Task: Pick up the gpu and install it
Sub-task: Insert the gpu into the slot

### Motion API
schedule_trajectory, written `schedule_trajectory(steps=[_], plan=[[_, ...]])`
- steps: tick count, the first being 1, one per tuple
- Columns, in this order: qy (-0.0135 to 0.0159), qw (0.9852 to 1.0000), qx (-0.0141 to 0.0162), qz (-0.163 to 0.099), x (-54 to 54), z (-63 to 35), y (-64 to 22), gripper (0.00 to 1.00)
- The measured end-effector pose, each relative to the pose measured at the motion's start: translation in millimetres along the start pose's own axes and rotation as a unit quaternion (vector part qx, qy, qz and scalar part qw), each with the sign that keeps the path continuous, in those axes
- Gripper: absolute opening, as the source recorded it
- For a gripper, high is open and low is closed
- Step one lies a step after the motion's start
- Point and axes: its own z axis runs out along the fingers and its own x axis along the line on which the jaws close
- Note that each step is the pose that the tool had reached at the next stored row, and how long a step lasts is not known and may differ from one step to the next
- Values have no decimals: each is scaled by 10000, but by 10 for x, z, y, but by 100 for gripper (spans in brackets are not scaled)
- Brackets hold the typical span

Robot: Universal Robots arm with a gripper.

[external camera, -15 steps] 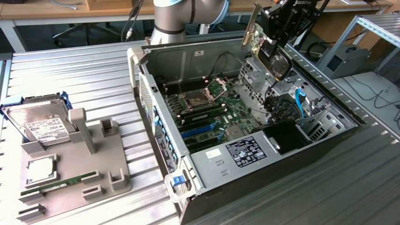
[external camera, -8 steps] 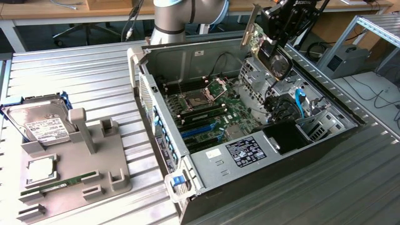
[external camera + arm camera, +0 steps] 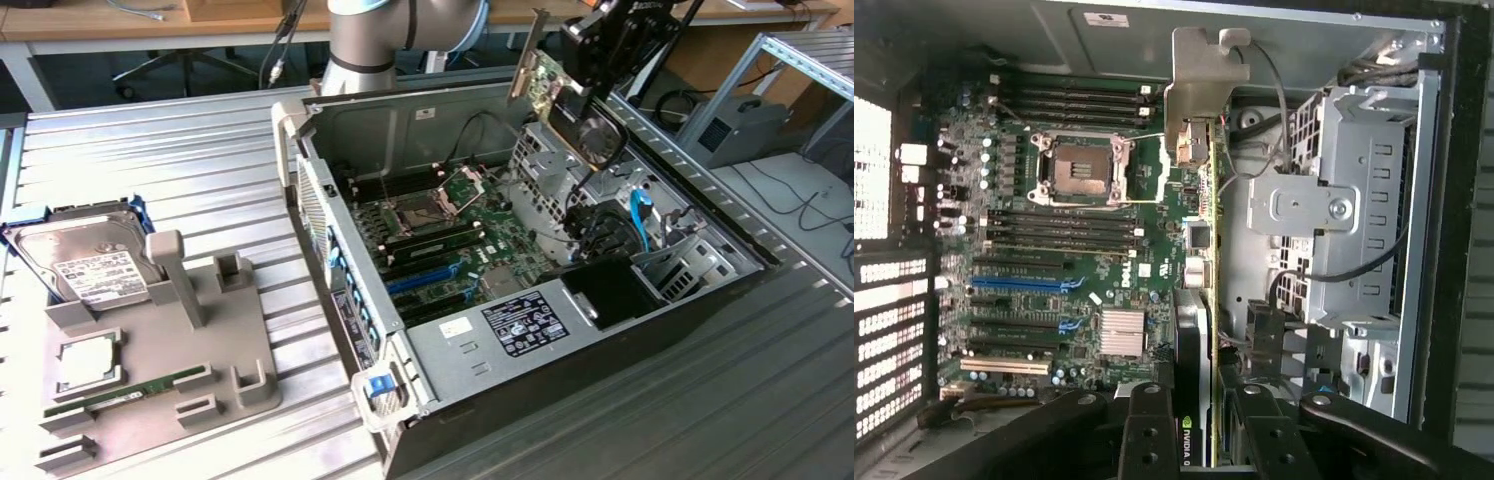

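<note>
- Gripper [image 3: 598, 85] [image 3: 1204, 440]: black, blocky, matte. I see its fingers [image 3: 1149, 435] clamped on the gpu, one on each face.
- Gpu [image 3: 547, 90] [image 3: 1194, 330]: flat green card with a round black fan cooler on one face. It hangs in the air above the open case, over the upper right corner in the exterior view, and is not seated in any slot. In the wrist view I see it edge-on, as a thin line running between the motherboard and the drive cage.
- End bracket [image 3: 534, 45] [image 3: 1199, 80]: thin strip of silver sheet metal on the gpu's far end, with a bent tab.
- Computer case [image 3: 454, 345]: grey steel tower lying on its side with the side panel off.
- Motherboard [image 3: 454, 235] [image 3: 1054, 250]: dark green, with long black and blue slots.
- Processor socket [image 3: 414, 212] [image 3: 1079, 170]: square, with a metal frame.
- Heatsink [image 3: 1122, 332]: small, silver, finned.
- Drive cage [image 3: 1344, 200]: perforated, folded bare steel.
- Blue cable [image 3: 641, 225]: flat and glossy, inside the case.
- Holder tray [image 3: 200, 370]: grey moulded plastic with upright posts, well apart from the case on the exterior view's left.
- Hard drive [image 3: 83, 262]: silver box with a white label, at the tray's far end.
- Processor chip [image 3: 87, 363]: square with a metal lid, lying flat on the tray.
- RAM stick [image 3: 127, 390]: long, narrow and green, on the tray.
- Bench [image 3: 174, 150]: ribbed silver metal.
</note>
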Motion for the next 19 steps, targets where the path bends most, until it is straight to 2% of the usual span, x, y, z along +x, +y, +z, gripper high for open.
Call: schedule_trajectory(steps=[5, 11, 15, 17, 19], plan=[[9, 9996, -4, -298, 0, 0, 0, 27], [20, 9978, -7, -665, 0, 0, 0, 27], [31, 9948, -11, -1021, 0, 0, 0, 27], [36, 9926, -12, -1217, 0, 0, 0, 27], [40, 9910, -13, -1335, 0, 0, 0, 27]])
